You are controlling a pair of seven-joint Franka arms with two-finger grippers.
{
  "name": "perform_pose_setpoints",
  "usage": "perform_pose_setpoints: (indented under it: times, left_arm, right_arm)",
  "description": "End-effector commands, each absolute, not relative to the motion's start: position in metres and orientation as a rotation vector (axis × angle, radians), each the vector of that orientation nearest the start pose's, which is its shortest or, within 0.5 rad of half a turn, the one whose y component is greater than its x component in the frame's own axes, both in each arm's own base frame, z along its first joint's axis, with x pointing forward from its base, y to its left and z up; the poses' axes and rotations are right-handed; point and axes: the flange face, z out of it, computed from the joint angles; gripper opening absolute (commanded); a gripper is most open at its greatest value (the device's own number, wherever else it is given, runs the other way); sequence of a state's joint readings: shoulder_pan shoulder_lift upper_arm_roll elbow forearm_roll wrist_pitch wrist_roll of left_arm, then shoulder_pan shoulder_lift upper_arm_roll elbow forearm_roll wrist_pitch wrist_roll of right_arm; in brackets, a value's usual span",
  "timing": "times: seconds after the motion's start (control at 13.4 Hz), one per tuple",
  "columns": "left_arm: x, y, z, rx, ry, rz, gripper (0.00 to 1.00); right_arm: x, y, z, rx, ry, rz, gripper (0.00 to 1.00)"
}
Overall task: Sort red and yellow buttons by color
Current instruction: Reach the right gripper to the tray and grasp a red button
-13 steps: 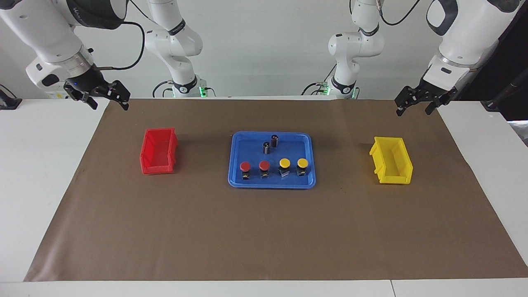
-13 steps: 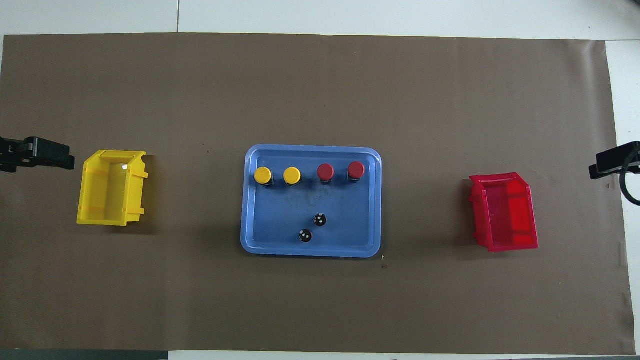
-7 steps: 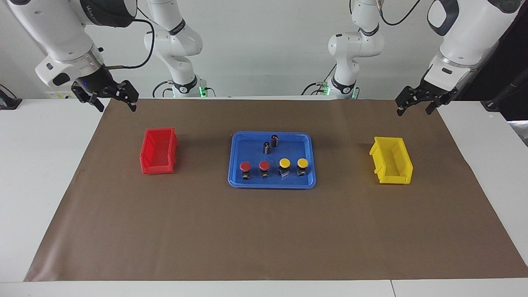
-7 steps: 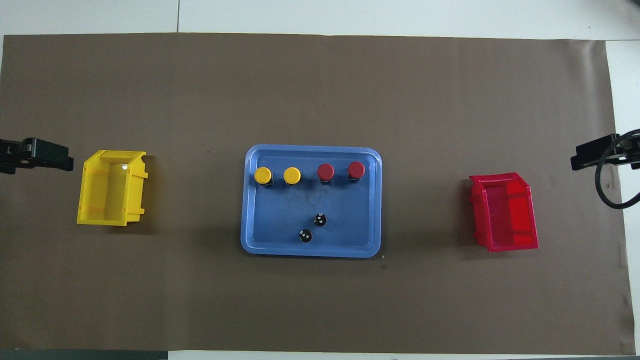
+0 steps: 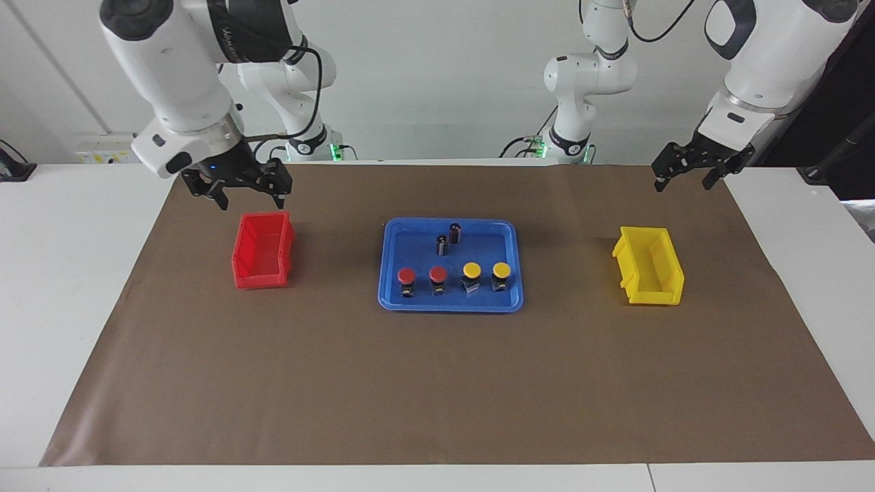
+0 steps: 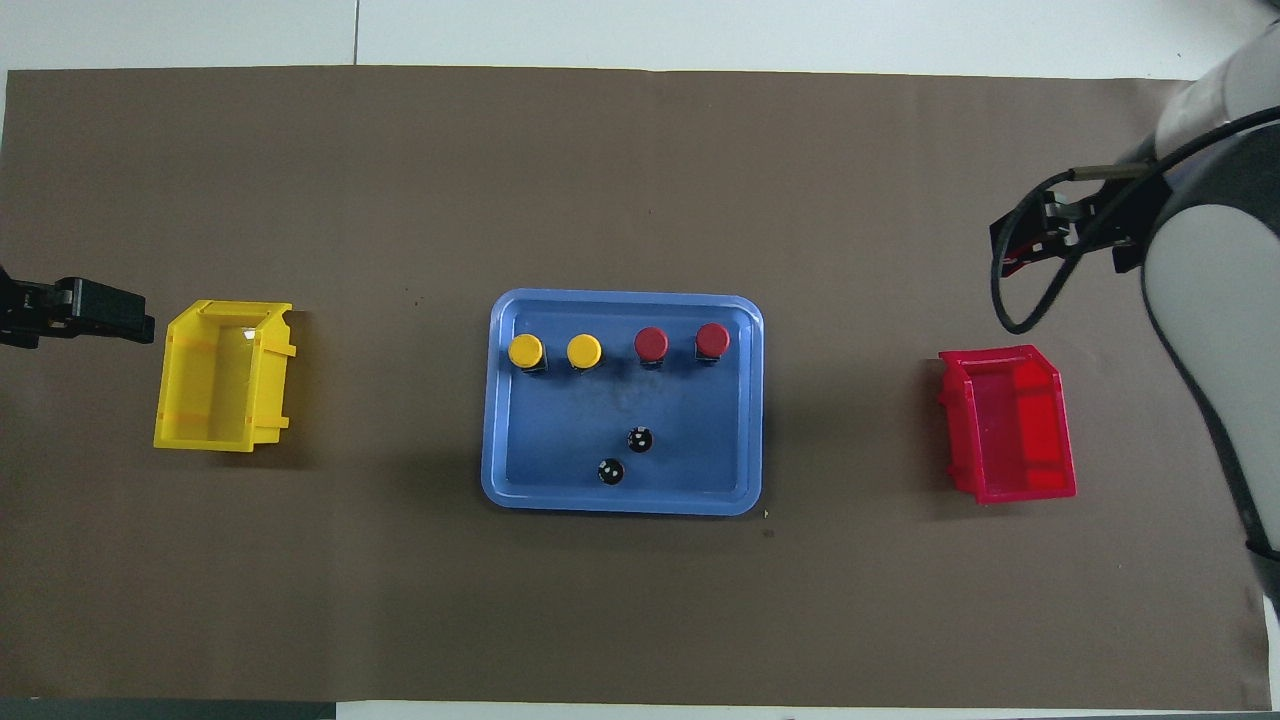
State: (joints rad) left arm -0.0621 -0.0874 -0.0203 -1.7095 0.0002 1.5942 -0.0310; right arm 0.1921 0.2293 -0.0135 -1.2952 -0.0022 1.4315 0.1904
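Fingers on both of my grippers are spread and hold nothing. My right gripper [image 5: 250,190] is in the air over the brown paper, high up near the red bin's [image 5: 263,249] end farthest from the robots; my left gripper [image 5: 689,171] waits, raised over the paper near the yellow bin [image 5: 649,266].

On the tabletop [image 5: 61,287] the brown paper [image 5: 437,389] carries everything. The blue tray [image 5: 391,295] sits midway between the two bins. In it stand the red buttons [image 5: 406,276] and the yellow buttons [image 5: 472,270], four in one close row along the tray's edge farthest from the robots, reds toward the right arm's end. Two small dark cylinders [image 5: 455,233] stand nearer the robots. Nothing is sorted yet.

My worry is that tight row: I judge that spread fingers coming down on one cap could nudge its neighbour over. The top-heavy switches may tip if pinched off-centre, and a low swing could clip the red bin or the cylinders.
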Motion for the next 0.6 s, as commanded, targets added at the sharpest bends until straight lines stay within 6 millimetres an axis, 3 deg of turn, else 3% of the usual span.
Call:
perform_pose_setpoints:
  times: [0.0, 0.07, 0.15, 0.37, 0.52]
  left_arm:
    - [0.524, -0.047, 0.608, -3.116, 0.099, 0.053, 1.0]
    - [0.524, -0.046, 0.607, -3.115, 0.094, 0.06, 1.0]
    - [0.524, -0.046, 0.608, -3.116, 0.089, 0.058, 1.0]
    - [0.523, -0.046, 0.608, -3.12, 0.087, 0.06, 1.0]
    - [0.523, -0.042, 0.607, -3.123, 0.072, 0.063, 1.0]
  right_arm:
    - [0.611, 0.179, 0.598, -3.149, 0.072, 0.054, 1.0]
    - [0.609, 0.213, 0.586, -3.145, 0.084, 0.031, 1.0]
    - [0.61, 0.234, 0.556, -3.142, 0.133, 0.032, 1.0]
    - [0.591, 0.267, 0.478, -3.104, 0.154, -0.005, 1.0]
    - [0.575, 0.292, 0.443, -3.097, 0.154, -0.024, 1.0]
